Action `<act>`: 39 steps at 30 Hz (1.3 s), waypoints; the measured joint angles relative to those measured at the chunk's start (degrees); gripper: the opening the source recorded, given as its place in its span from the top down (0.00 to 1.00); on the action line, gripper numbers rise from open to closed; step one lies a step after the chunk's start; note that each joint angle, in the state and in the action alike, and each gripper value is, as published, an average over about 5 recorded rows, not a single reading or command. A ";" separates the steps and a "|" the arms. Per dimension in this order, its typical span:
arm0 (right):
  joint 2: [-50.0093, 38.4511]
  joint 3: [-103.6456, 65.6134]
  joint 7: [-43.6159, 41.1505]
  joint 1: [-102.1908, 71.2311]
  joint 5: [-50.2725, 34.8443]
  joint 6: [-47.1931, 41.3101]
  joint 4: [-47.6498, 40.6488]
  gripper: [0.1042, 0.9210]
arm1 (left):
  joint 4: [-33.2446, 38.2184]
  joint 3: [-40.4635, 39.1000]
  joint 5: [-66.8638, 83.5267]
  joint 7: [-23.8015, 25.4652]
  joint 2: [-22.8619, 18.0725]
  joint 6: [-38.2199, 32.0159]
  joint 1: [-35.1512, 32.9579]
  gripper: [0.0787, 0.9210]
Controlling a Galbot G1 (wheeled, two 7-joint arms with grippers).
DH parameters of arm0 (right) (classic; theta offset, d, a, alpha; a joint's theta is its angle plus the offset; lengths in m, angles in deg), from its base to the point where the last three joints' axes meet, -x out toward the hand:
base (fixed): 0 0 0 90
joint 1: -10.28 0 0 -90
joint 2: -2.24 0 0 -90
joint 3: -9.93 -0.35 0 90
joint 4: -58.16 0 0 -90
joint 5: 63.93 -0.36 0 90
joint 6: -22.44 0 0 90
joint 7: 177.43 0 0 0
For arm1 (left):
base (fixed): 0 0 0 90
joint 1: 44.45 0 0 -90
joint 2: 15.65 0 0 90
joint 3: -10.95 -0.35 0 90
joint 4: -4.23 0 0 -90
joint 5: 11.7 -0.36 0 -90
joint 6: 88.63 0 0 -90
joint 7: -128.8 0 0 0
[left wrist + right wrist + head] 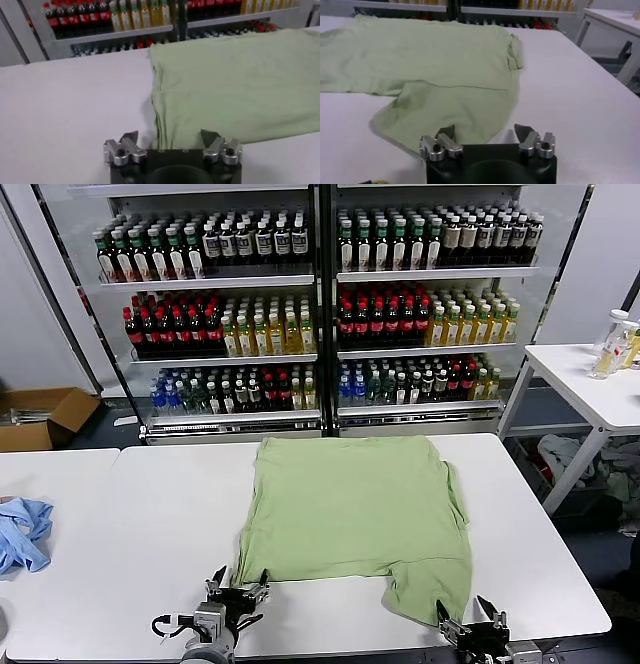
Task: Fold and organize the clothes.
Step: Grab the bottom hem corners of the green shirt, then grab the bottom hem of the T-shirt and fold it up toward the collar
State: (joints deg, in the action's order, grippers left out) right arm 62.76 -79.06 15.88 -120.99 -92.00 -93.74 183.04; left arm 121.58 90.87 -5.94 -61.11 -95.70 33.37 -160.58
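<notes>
The light green shirt (355,519) lies partly folded on the white table (130,524), plain side up, with one flap hanging toward the front right. No print or buttons show. My left gripper (237,590) is open and empty at the shirt's front left corner (165,137), low over the table. My right gripper (470,619) is open and empty just in front of the shirt's front right flap (445,115). In the wrist views the left gripper (170,136) straddles the folded edge and the right gripper (485,131) faces the flap's tip.
A light blue cloth (22,534) lies at the table's left edge. A drinks cooler (320,304) full of bottles stands behind. A second white table (590,384) with bottles is at the right, a cardboard box (40,416) on the floor at the left.
</notes>
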 measured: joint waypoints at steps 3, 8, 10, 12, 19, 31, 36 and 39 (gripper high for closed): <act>-0.13 0.01 -0.22 -0.07 -0.59 -0.03 -0.05 0.57 | -0.01 -0.24 0.98 0.54 0.02 0.07 -0.22 0.38; -0.43 -0.17 -0.75 -0.38 -1.17 0.12 0.12 0.75 | 0.05 -0.26 2.91 1.46 0.24 0.19 -0.63 0.55; -0.63 -0.34 -1.03 -0.58 -1.37 0.36 0.31 0.82 | 0.06 -0.15 3.70 1.79 0.40 0.20 -0.78 0.62; -0.90 -0.62 -1.34 -0.84 -1.55 0.72 0.61 0.89 | 0.14 0.06 4.54 2.12 0.56 0.15 -1.00 0.69; -2.36 -2.29 -2.21 -2.02 -1.92 2.50 2.71 1.00 | 1.39 0.95 7.73 2.92 0.78 -0.75 -2.33 0.93; -4.66 -6.87 -3.00 -4.87 -2.03 5.98 8.92 1.00 | 9.45 5.18 14.34 3.00 2.13 -2.00 -6.60 1.00; -4.90 -8.68 -3.05 -5.55 -2.28 7.36 10.74 1.00 | 13.71 7.90 17.13 3.11 3.14 -2.36 -9.12 1.00; -5.31 -9.37 -2.87 -5.16 -2.66 8.09 11.08 1.00 | 15.85 9.64 18.69 3.16 3.90 -2.42 -10.20 1.00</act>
State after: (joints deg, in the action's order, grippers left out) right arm 57.45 -88.42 13.01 -126.15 -94.66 -85.65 194.12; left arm 137.43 100.51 12.75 -57.95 -91.80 30.95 -170.78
